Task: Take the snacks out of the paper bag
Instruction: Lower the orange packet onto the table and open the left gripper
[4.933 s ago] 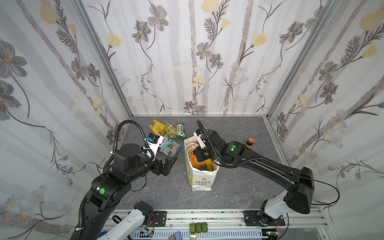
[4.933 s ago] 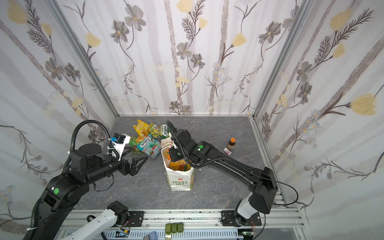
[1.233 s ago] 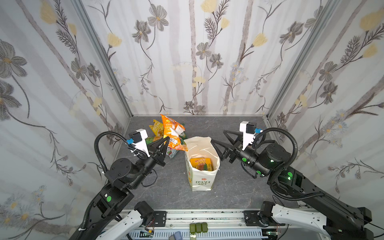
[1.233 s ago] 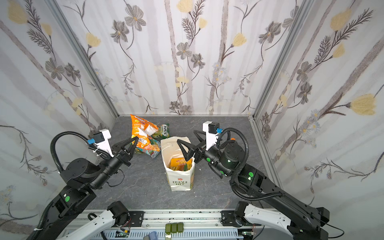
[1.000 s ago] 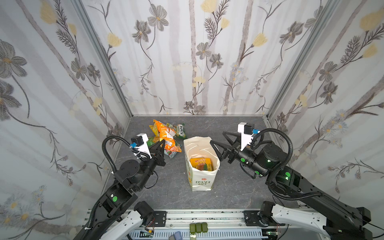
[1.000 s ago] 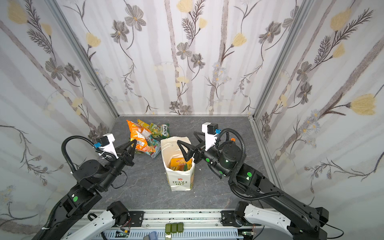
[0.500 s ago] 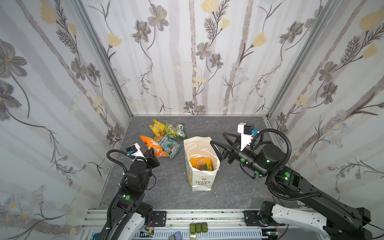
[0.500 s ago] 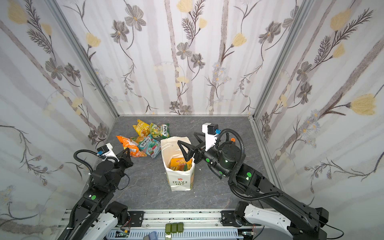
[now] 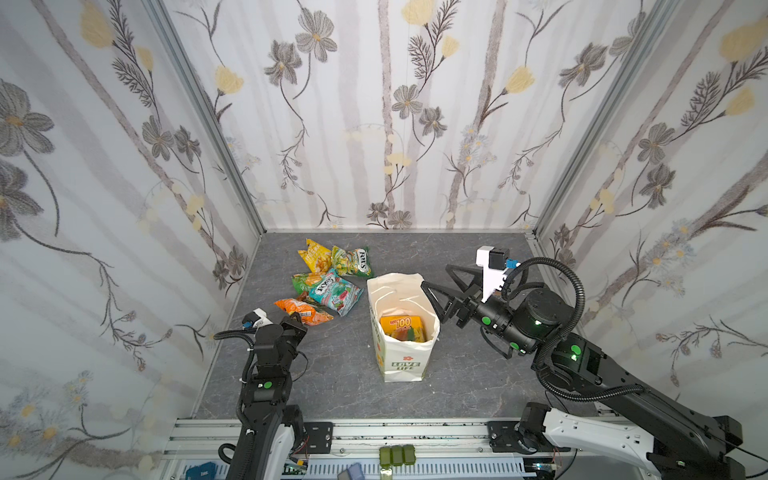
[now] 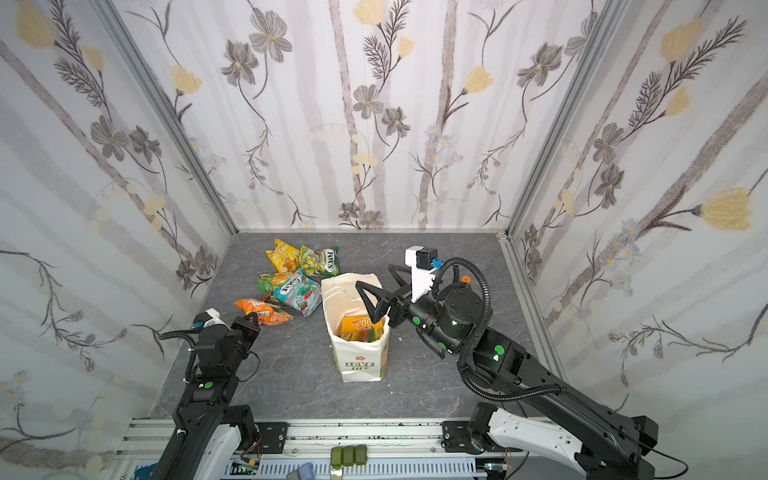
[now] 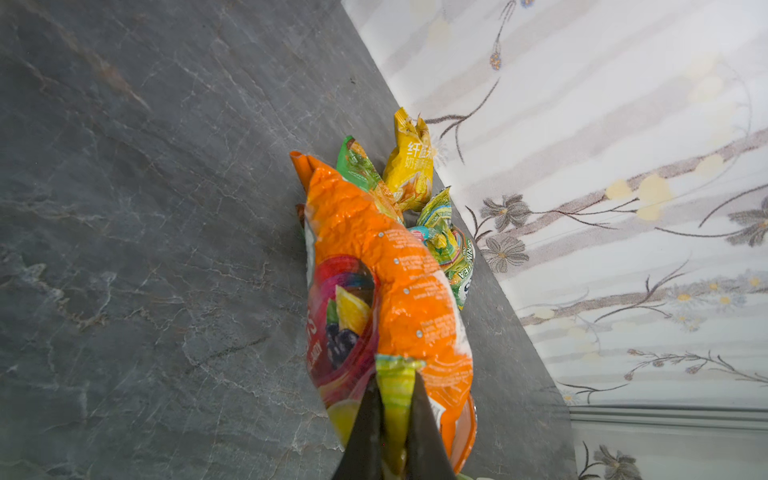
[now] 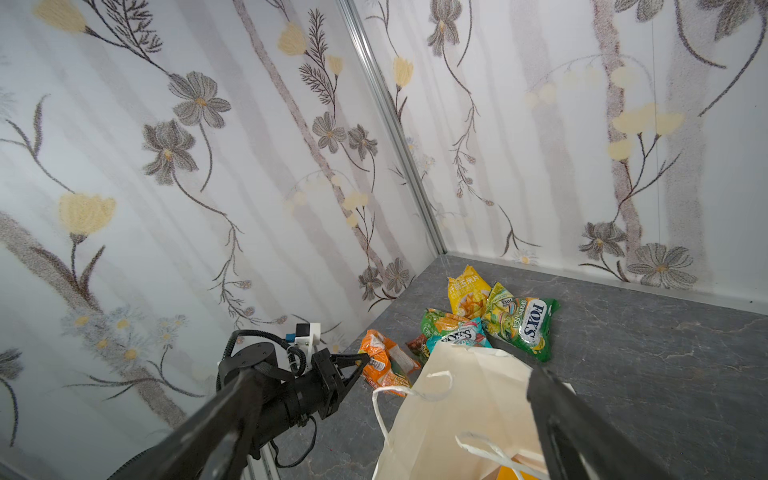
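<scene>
My left claw (image 11: 395, 374) was clenched on the sealed end of the orange packet (image 11: 374, 257). The packet was held up off the tabletop (image 11: 145, 208), its long axis running straight away from the claw toward the other loose snacks by the wall. In a top view it sat just beside the teal packet (image 9: 336, 293) and well apart from the paper bag (image 9: 401, 365). I judged that this packet only needed setting down and letting go.

What mattered for the next pick was on the other side. My right claw (image 9: 434, 275) hung spread wide and empty, just above the bag's rim on its right-hand side, with its tips pointing in over the open mouth. The packet marked 100 (image 9: 402, 324) was the only snack I could see left in the bag. It stood on end, leaning against the near wall, with its top edge facing up toward the mouth. From the right claw it lay downward and a little toward the left arm's side.

The right arm was plainly the nearer one, since the left was across the tabletop with the bag's wall between it and that packet. I could not tell whether anything lay beneath the packet.
</scene>
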